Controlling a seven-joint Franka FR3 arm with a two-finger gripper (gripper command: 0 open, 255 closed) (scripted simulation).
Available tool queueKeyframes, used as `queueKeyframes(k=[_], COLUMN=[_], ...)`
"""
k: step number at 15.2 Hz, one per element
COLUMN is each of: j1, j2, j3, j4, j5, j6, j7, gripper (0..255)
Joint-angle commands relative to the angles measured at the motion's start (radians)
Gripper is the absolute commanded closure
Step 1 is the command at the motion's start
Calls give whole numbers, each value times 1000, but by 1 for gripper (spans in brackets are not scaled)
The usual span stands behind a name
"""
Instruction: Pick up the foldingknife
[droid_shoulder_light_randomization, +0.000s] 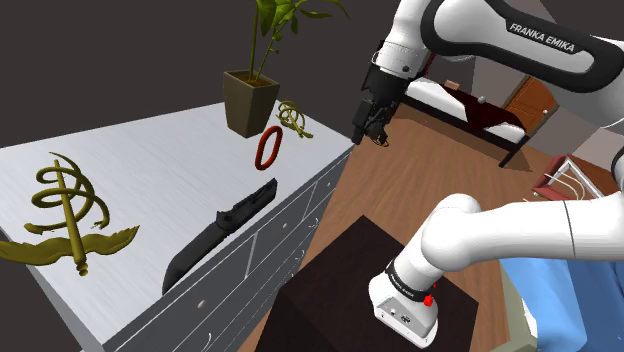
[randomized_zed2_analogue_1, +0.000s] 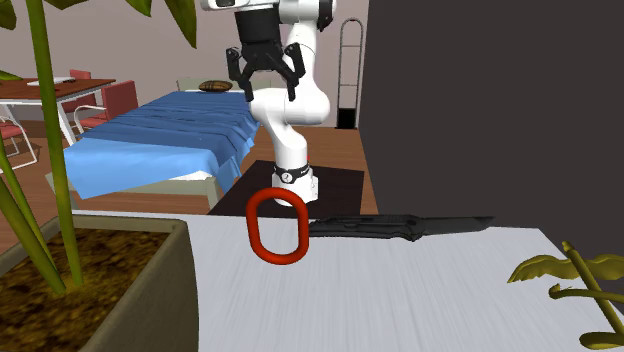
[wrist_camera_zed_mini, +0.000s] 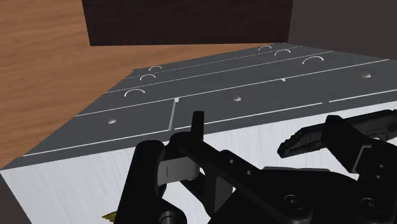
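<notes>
While hand (droid_shoulder_light_randomization: 365, 130) hovers, foldingknife (droid_shoulder_light_randomization: 220, 232) lies well apart.

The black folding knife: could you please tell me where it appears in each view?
Shoulder view: the black folding knife lies lower centre, along the drawer-side edge of the white cabinet top.
Second exterior view: right of centre, at the top's far edge, right of the red oval ring.
Wrist view: on the top, just past the grey drawer fronts.
Shared landmark: that edge of the white top.

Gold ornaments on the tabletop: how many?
2. The large ornament at the shoulder view's left, the small ornament beside the plant pot. The pot may hide more.
</notes>
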Motion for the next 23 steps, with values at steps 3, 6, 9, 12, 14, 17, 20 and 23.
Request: queueKeyframes(k=[3,6,9,12,14,17,20,23], j1=[-5,-11,-19,-32,-46,-79,-130,-201], j2=[-19,-31,-20,14,50,118,205,308], j3=[59,152,250,351,420,526,639,761], j4=[-36,-75,-96,-98,-90,-63,-19,39], j5=[42,108,173,231,263,298,313,299], j6=[28,74,128,189,233,302,373,444], j7=[101,251,401,550,649,798,949,1109], gripper=[0,0,0,0,0,0,0,0])
